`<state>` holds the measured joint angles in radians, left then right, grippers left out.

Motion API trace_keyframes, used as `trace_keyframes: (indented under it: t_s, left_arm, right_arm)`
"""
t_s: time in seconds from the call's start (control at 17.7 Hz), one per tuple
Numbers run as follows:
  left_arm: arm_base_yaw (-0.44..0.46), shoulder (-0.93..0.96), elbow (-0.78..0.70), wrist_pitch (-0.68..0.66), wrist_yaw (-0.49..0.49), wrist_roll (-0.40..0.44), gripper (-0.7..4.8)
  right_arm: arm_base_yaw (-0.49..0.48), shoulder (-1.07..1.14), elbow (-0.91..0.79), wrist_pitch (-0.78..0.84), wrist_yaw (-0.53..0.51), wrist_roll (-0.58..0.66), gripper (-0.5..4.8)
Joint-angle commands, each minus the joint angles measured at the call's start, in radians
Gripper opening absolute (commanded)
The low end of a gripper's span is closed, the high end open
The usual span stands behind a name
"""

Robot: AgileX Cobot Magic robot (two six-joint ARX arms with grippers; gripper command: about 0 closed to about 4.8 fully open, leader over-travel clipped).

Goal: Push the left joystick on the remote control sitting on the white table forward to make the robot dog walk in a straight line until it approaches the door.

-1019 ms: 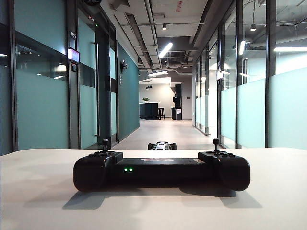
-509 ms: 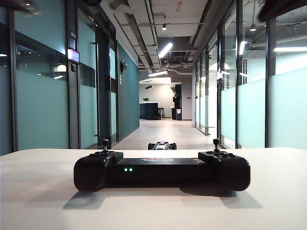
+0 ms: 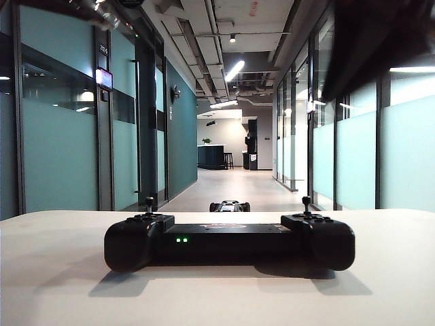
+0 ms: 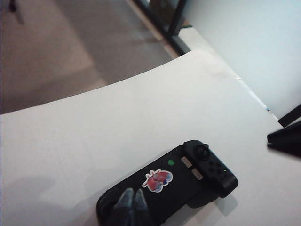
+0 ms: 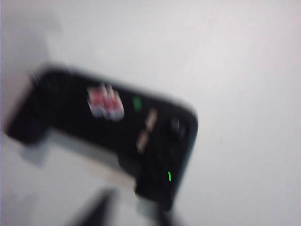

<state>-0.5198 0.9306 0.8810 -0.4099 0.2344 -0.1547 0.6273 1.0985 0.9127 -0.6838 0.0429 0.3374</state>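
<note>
Both arms have dropped in above the remote control (image 3: 229,242); left end effector (image 4: 131,202) pinched empty, right end effector (image 5: 127,207) ajar, empty; overshoot could shove it toward 12 o'clock

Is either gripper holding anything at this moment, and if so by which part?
Nothing is held. The left gripper hangs above the remote control, fingertips together; the right gripper, blurred, is also above it. The controller lies alone on the white table.

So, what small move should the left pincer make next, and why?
Probably lower the left pincer, its fingers close together, onto the left joystick. It hangs above that end of the remote control, not touching, and the robot dog waits in the corridor.
</note>
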Motion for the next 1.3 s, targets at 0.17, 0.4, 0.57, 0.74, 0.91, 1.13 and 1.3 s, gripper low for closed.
trace_keyframes:
  t_s: [0.17, 0.4, 0.57, 0.74, 0.91, 1.13, 1.3]
  left_arm:
    - [-0.002, 0.001, 0.004, 0.005, 0.010, -0.003, -0.05]
    - [-0.002, 0.001, 0.004, 0.005, 0.016, -0.003, -0.05]
    - [-0.002, 0.001, 0.004, 0.005, 0.017, -0.003, -0.05]
    - [-0.002, 0.001, 0.004, 0.005, 0.017, -0.003, -0.05]
    - [-0.002, 0.001, 0.004, 0.005, 0.040, -0.003, -0.05]
    - [-0.002, 0.001, 0.004, 0.003, 0.040, -0.003, -0.05]
    - [-0.002, 0.001, 0.004, 0.003, 0.040, -0.003, -0.05]
  right_arm:
    - [-0.001, 0.101, 0.011, -0.056, -0.046, 0.037, 3.78]
    - [-0.001, 0.195, 0.043, -0.104, -0.046, 0.037, 3.79]
    - [-0.001, 0.276, 0.097, -0.142, -0.043, 0.037, 4.17]
    - [-0.002, 0.343, 0.132, -0.152, -0.046, 0.036, 4.23]
    - [-0.003, 0.398, 0.140, -0.158, -0.042, 0.029, 4.22]
    - [-0.003, 0.438, 0.139, -0.142, -0.042, 0.029, 4.22]
    - [-0.003, 0.489, 0.139, -0.127, -0.043, 0.029, 4.18]
